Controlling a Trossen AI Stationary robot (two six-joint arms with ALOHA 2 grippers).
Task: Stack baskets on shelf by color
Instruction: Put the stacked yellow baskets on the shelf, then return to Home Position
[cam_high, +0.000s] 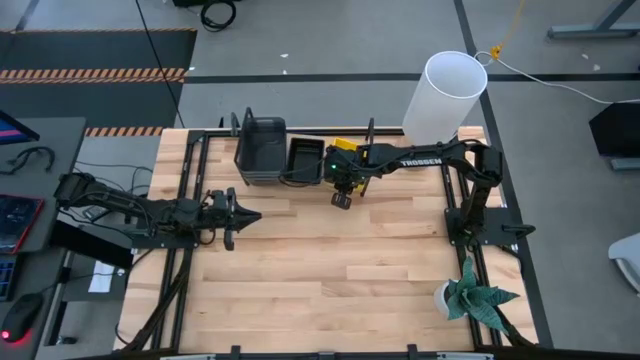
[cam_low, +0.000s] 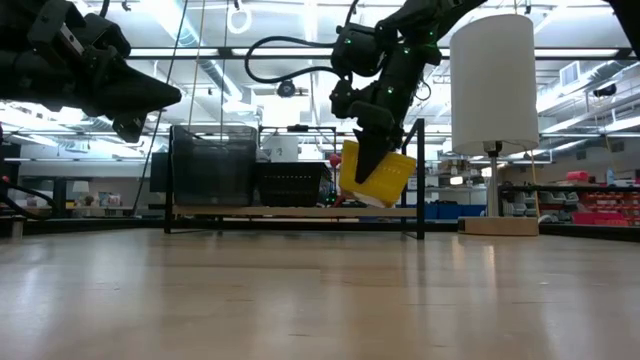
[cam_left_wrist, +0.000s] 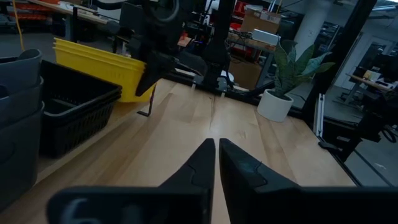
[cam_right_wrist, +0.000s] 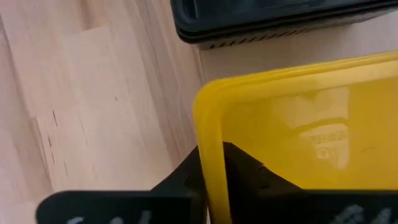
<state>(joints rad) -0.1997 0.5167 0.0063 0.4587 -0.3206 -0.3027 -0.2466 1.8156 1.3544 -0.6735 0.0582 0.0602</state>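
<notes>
On the shelf (cam_low: 300, 211) at the table's far side stand a stack of grey baskets (cam_high: 260, 150) and black mesh baskets (cam_high: 305, 160). To their right is a yellow basket (cam_low: 378, 175), tilted, with my right gripper (cam_right_wrist: 214, 163) shut on it from above. The left wrist view shows several yellow rims (cam_left_wrist: 93, 59) nested together there. My left gripper (cam_high: 250, 215) waits shut and level over the table's left part, touching nothing. My right gripper holds the yellow basket by its side wall (cam_right_wrist: 210, 124) near a rounded corner, one finger inside the basket and one outside. The fingers slant down from above. The basket hangs tilted, its low end (cam_low: 372, 200) close over the shelf board; whether it rests there I cannot tell.
A tall white cylinder (cam_high: 445, 95) stands just right of the shelf at the far edge. A small potted plant (cam_high: 470, 295) sits near the table's right front corner. Black wire uprights (cam_low: 420, 180) close the shelf's ends.
</notes>
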